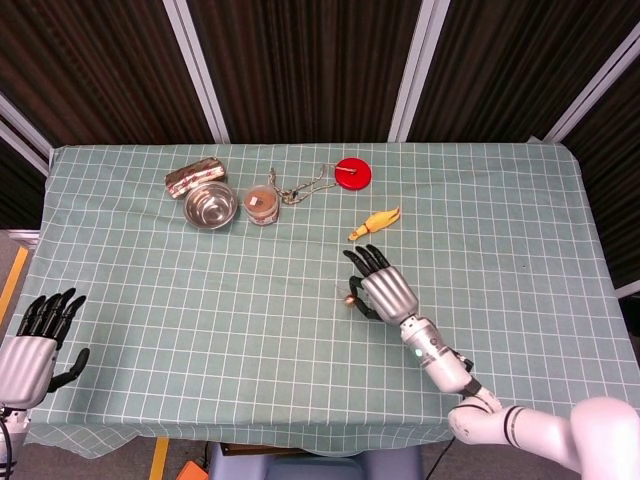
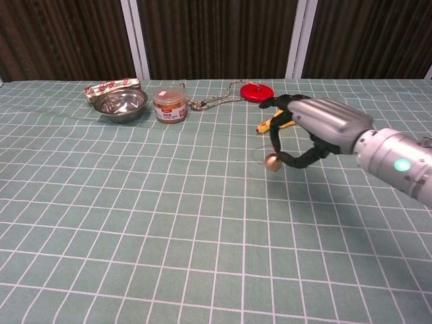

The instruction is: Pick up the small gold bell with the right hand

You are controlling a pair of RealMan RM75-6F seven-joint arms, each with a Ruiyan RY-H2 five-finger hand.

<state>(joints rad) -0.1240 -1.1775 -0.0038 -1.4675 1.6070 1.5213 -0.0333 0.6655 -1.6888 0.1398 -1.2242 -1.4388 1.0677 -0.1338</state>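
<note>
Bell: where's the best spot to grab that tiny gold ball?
Pinch the bell across its round body, coming down from above. It is small and round, so it can slip from a loose hold. The right hand pinches it from the side now.

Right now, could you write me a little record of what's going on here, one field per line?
Right hand: pinches the small gold bell, which looks lifted just off the cloth
Left hand: at the near left table edge, fingers apart, holding nothing
Behind the bell: yellow toy
Far side of table: steel bowl, jar, red disc with a cord, wrapped packet
Surface: green checked tablecloth
</note>
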